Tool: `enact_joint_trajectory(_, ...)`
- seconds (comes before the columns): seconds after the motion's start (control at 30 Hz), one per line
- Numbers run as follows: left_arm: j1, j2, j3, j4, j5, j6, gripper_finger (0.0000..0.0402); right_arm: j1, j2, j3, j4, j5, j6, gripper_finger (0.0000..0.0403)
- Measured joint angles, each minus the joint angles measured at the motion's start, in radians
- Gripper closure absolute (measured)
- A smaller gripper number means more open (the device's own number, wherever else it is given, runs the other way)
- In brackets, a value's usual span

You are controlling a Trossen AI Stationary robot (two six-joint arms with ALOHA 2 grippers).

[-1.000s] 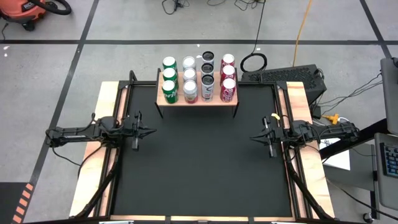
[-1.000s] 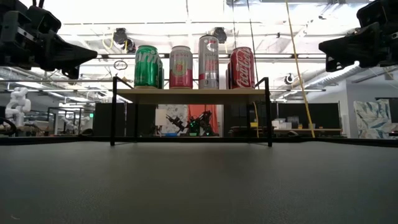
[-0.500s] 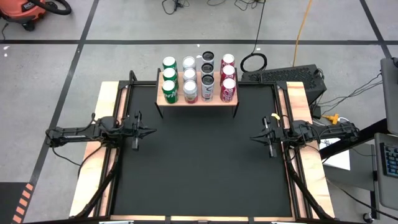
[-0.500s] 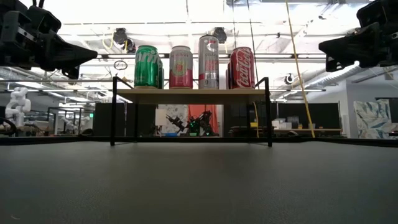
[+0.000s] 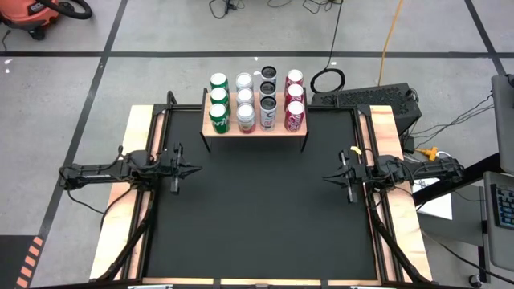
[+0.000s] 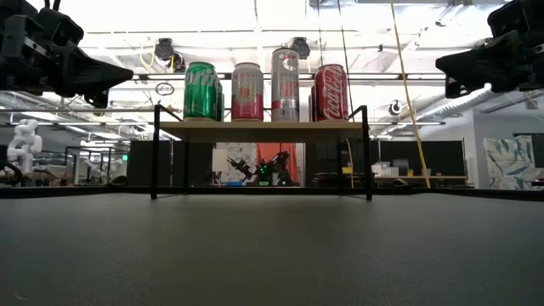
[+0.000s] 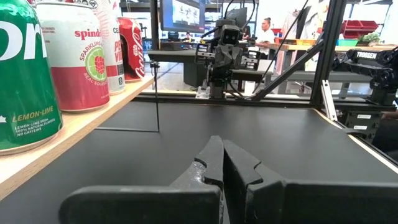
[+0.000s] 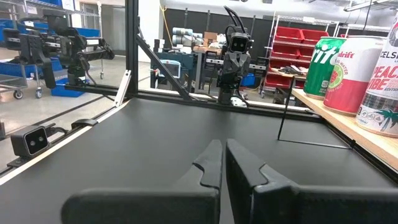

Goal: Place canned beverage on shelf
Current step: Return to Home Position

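Observation:
The shelf (image 5: 255, 128), a low stand with a light wood top and thin black legs, stands at the table's far edge. Several cans stand upright on it in four rows: green (image 5: 218, 117), white-and-red (image 5: 246, 119), dark-topped (image 5: 268, 112) and red (image 5: 295, 117). In the low view the front cans (image 6: 246, 92) stand side by side on the plank. My left gripper (image 5: 197, 169) is shut and empty above the table's left side. My right gripper (image 5: 327, 178) is shut and empty above the right side. Both are well away from the shelf.
The black table top (image 5: 257, 217) has wooden side rails (image 5: 120, 201). A small camera (image 8: 29, 141) sits at the table's near edge. Cables and a black box lie on the floor beyond the table.

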Motion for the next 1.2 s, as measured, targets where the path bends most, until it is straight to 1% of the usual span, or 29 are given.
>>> enact_joint_trajectory(1.2,0.0,0.0,0.0,0.0,0.0,0.0,0.0402,0.0,0.0,0.0,0.0,0.0,0.0,0.0403)
